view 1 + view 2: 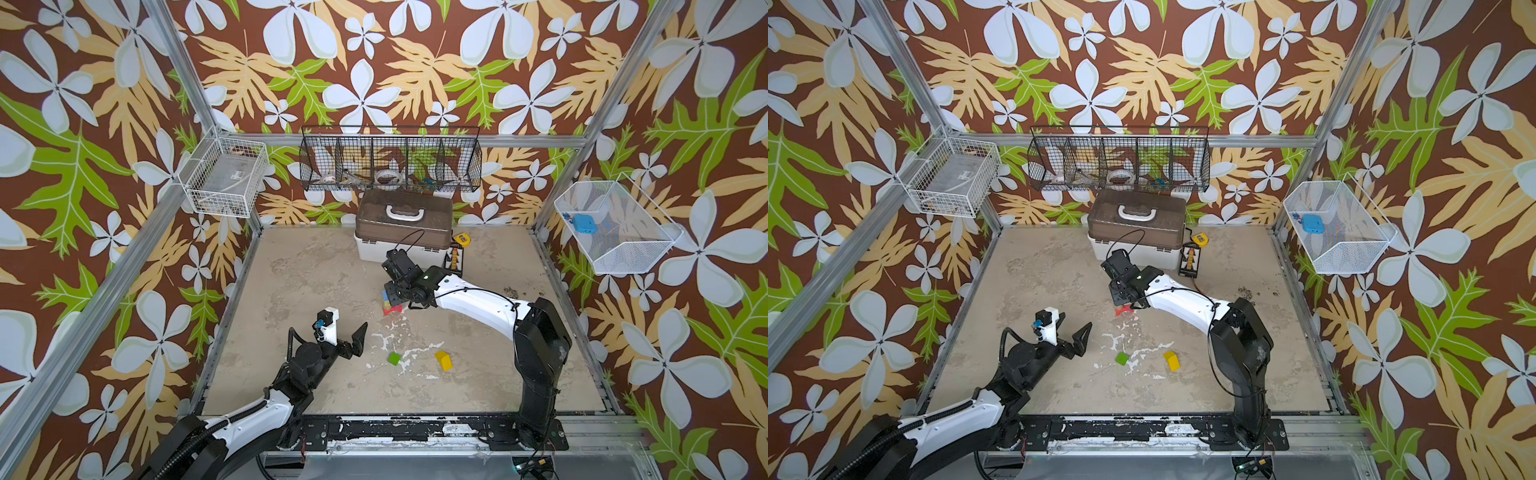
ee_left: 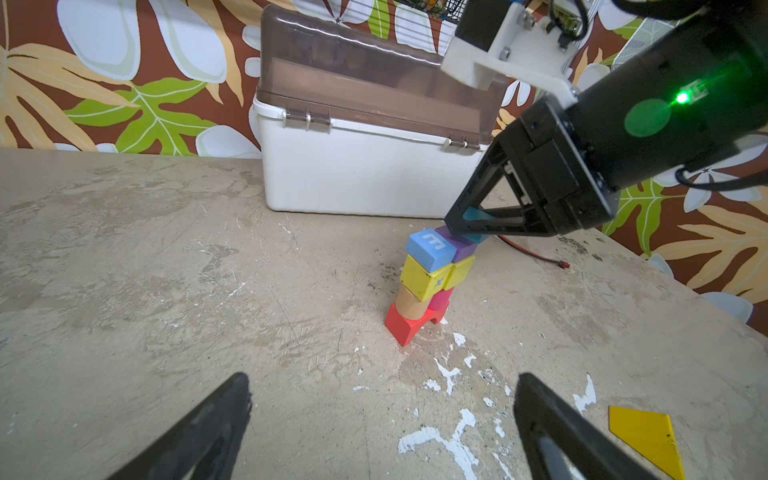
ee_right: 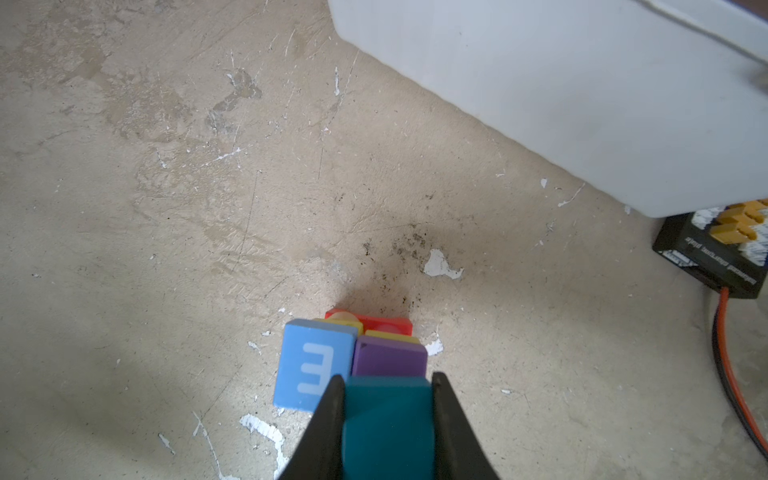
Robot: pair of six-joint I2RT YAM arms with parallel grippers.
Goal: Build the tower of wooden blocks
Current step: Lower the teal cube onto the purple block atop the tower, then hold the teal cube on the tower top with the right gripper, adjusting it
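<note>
We pinch teal cube (image 3: 386,424) in R claw (image 3: 387,375) over tower's (image 2: 432,274) purple cube (image 3: 388,355) to seat it; L claw (image 2: 382,376) gapes empty.

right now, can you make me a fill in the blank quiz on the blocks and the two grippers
The tower stands on a ____ base.
Its top layer is a blue block beside a ____ one.
The right gripper is shut on the teal block; the left gripper is ____.
Loose on the table lie a green block and a ____ one.
Missing words: red, purple, open, yellow
</note>
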